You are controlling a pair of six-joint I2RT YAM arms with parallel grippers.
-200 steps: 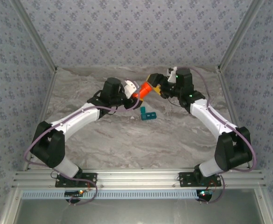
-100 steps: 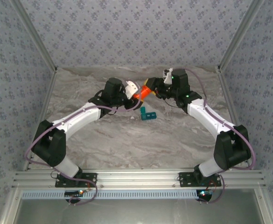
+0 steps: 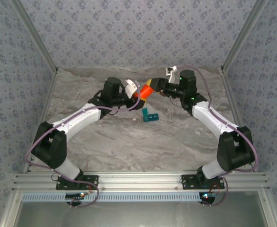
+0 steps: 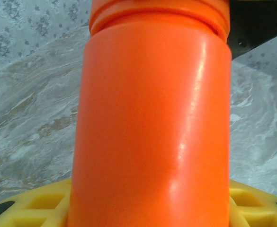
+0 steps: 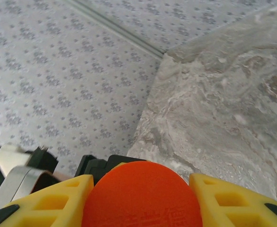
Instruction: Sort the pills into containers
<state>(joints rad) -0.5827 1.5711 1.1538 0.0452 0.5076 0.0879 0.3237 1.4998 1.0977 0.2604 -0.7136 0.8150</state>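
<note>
- The top external camera sits high behind the arm bases at 6 o'clock. It looks down and toward 12 o'clock from far off, taking in the whole table [image 3: 129,142].
- The left wrist camera looks along the left claw [image 4: 150,213], very close on the side of the orange bottle [image 4: 152,118].
- The right wrist camera looks along the right claw [image 5: 140,208] at the bottle's round end, with the wall [image 5: 58,71] beyond.
- All three views share the bottle and the table.
</note>
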